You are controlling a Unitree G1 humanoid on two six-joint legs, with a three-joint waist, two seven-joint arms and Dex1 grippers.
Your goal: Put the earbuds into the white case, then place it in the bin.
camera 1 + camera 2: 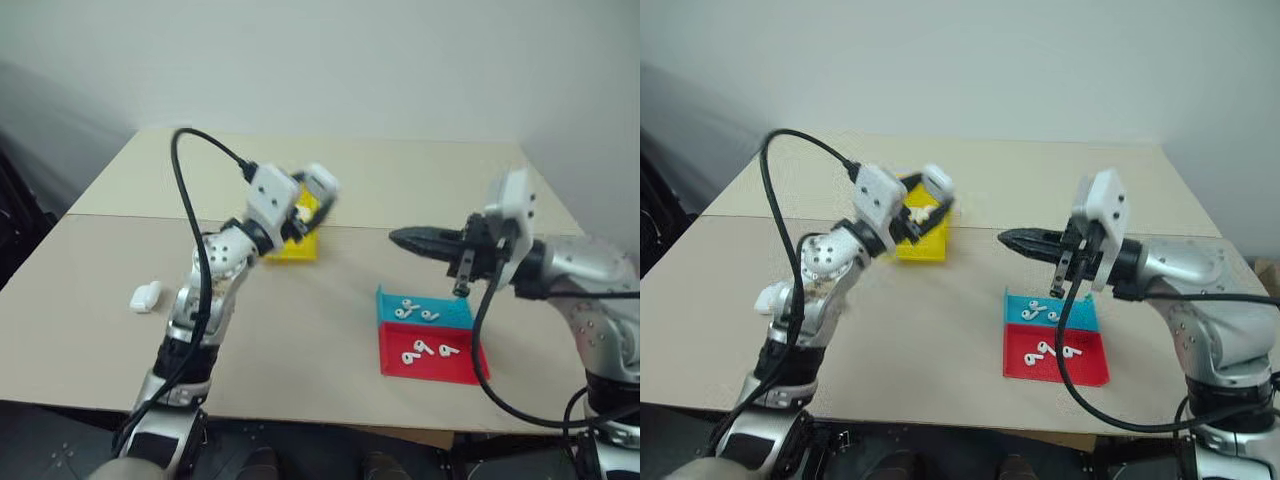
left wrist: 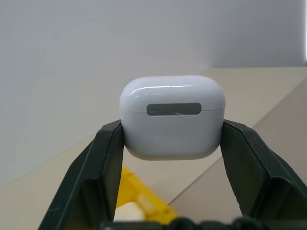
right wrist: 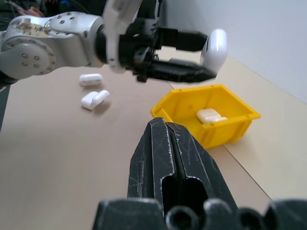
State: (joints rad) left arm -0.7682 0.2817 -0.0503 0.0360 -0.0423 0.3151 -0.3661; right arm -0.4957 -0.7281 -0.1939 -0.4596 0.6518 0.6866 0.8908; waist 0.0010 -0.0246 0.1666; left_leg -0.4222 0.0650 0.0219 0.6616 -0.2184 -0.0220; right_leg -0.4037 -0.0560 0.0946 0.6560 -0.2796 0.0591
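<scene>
My left gripper [image 1: 316, 198] is shut on the white case [image 2: 171, 117], lid closed, pinched by its sides between the two black fingers. It hangs above the yellow bin [image 3: 225, 128], apart from it. Another white case [image 3: 210, 115] lies inside the bin. My right gripper [image 1: 405, 238] is shut and holds nothing; it points toward the left arm, above the table right of the bin. Several earbuds [image 1: 408, 308] lie in the blue tray [image 1: 455, 318] and the red tray [image 1: 400, 368] below the right arm.
Two loose white cases [image 3: 90, 79] lie on the table at the left, one with its lid open [image 3: 94, 99]. A black cable loops above the left arm. The table's seam runs under the bin.
</scene>
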